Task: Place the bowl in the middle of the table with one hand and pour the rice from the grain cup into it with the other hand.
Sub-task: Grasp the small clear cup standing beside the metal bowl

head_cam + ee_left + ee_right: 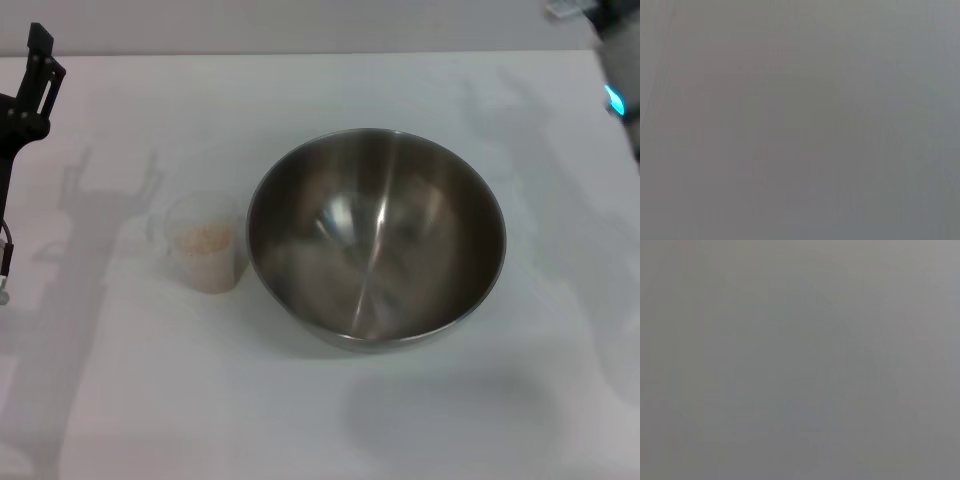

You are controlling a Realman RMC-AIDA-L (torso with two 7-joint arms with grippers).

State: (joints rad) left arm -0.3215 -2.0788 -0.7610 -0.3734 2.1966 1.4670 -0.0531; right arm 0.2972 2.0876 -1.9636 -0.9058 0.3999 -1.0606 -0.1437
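Risked knocking over the grain cup standing just beside the bowl, left tool well apart, grip state untellable.

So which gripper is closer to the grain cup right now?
Left. The left gripper is up at the table's far-left edge, well off the grain cup. The right arm barely shows at the far-right corner, beyond the bowl.

Soft shadows on the table — wrist views blank grey.
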